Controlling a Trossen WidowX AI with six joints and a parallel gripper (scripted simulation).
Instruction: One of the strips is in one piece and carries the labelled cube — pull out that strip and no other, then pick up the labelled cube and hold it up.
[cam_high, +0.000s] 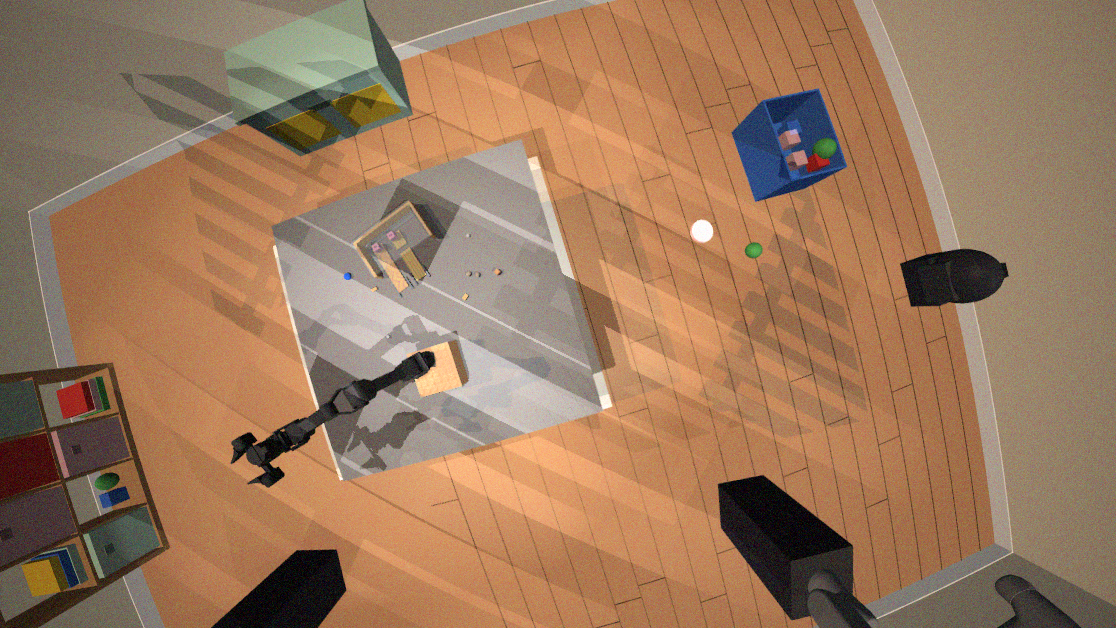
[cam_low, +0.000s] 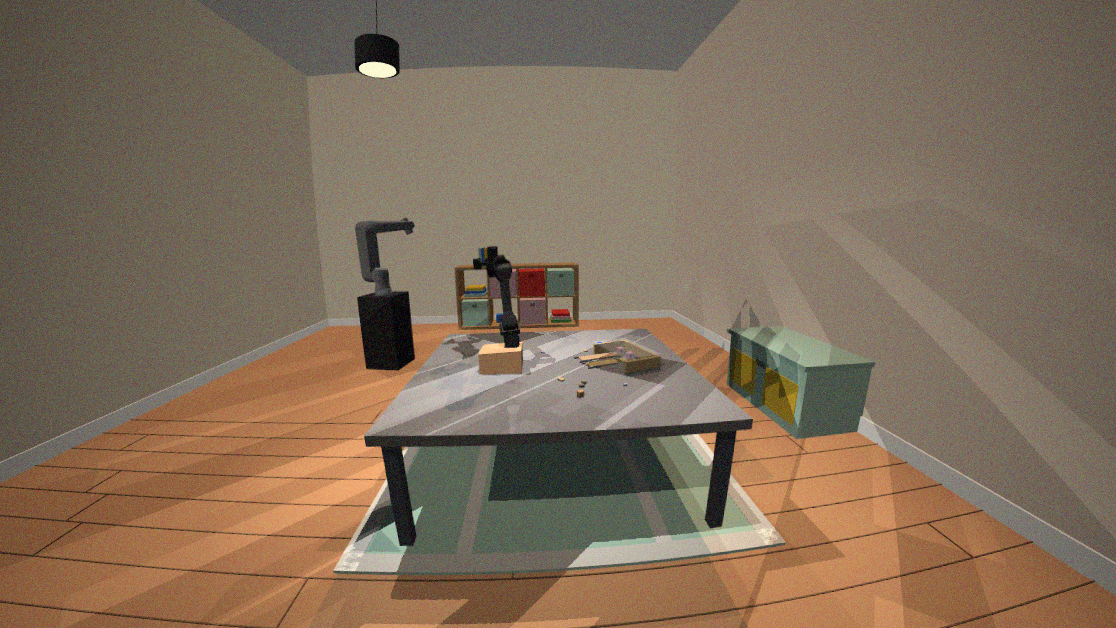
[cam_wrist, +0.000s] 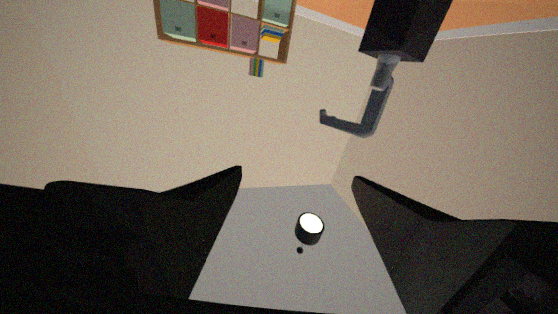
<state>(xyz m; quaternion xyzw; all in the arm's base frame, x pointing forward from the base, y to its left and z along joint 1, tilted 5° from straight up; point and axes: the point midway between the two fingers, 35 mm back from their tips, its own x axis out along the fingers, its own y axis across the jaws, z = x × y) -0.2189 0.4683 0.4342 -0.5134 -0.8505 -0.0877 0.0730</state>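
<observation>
The strips (cam_high: 399, 269) lie in and just out of a shallow wooden tray (cam_high: 417, 215) on the far part of the tabletop (cam_high: 507, 351), with small pink cubes (cam_high: 376, 246) inside; which cube is labelled cannot be told. Well apart, high above the tabletop, the arm's jaws (cam_high: 251, 462) stand wide, holding nothing, pointing towards the ceiling lamp (cam_wrist: 309, 227).

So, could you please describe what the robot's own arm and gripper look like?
The arm is a slim chain of dark grey to black segments with bulkier joints. The gripper is matt black with two wedge-shaped fingers tapering to points. No cables, markings or labels are visible.
</observation>
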